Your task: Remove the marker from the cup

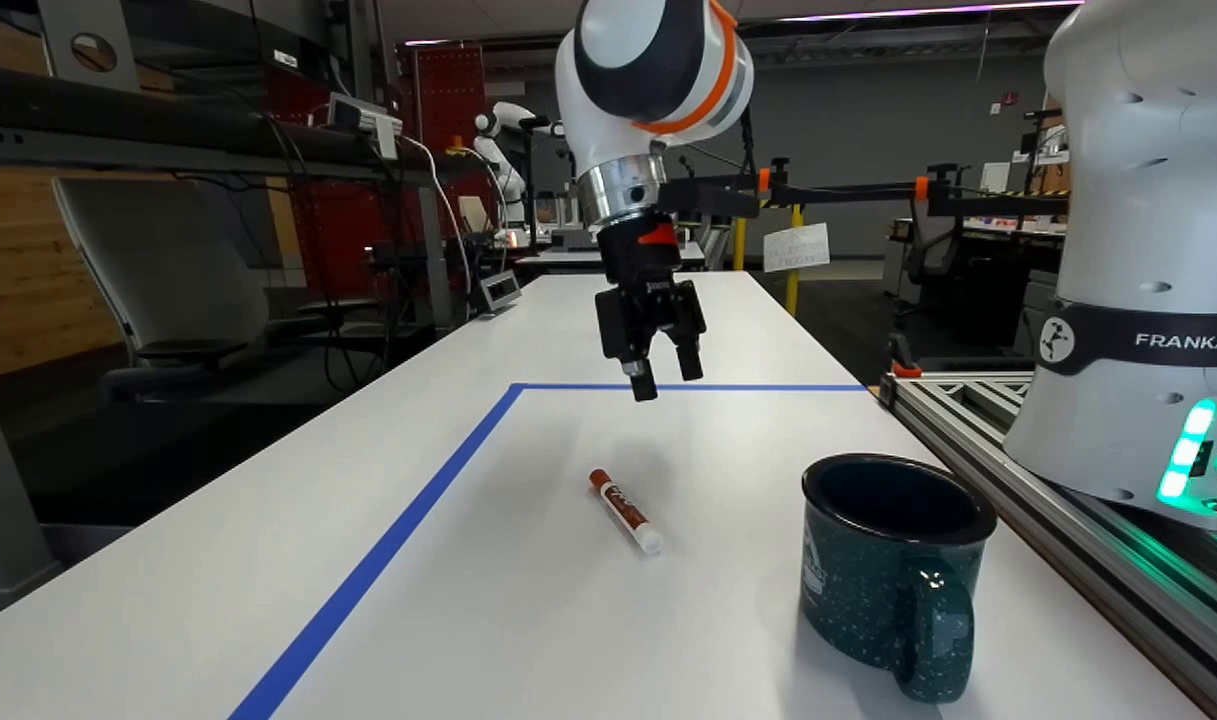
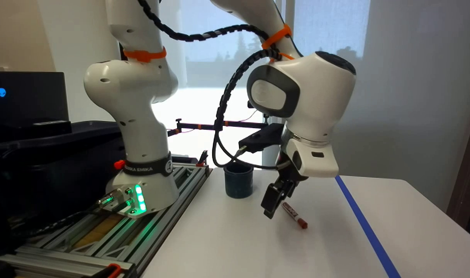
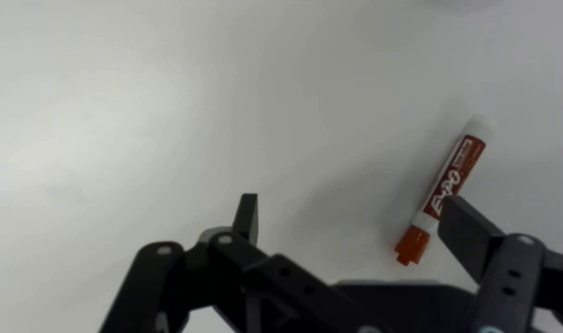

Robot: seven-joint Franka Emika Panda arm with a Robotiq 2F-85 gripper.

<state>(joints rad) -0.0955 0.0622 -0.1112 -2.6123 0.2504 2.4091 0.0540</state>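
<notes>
The marker lies flat on the white table, outside the cup, with a red-orange cap, red label and white end; it shows in both exterior views point(image 1: 625, 512) point(image 2: 294, 215) and in the wrist view point(image 3: 454, 175). The dark teal cup stands upright near the rail-side edge, in both exterior views point(image 1: 868, 590) point(image 2: 238, 183); its inside looks dark. My gripper point(image 1: 668, 378) is open and empty above the table, apart from the marker. In the wrist view the gripper point(image 3: 350, 198) has its right finger overlapping the marker's edge, with the cap end showing between the fingers.
A blue tape line point(image 1: 408, 540) runs along the white table point(image 1: 488, 620). The arm's base point(image 2: 146, 193) stands on a metal frame point(image 2: 188, 208) along one table edge. A small grey device point(image 1: 500, 290) sits at the far table edge.
</notes>
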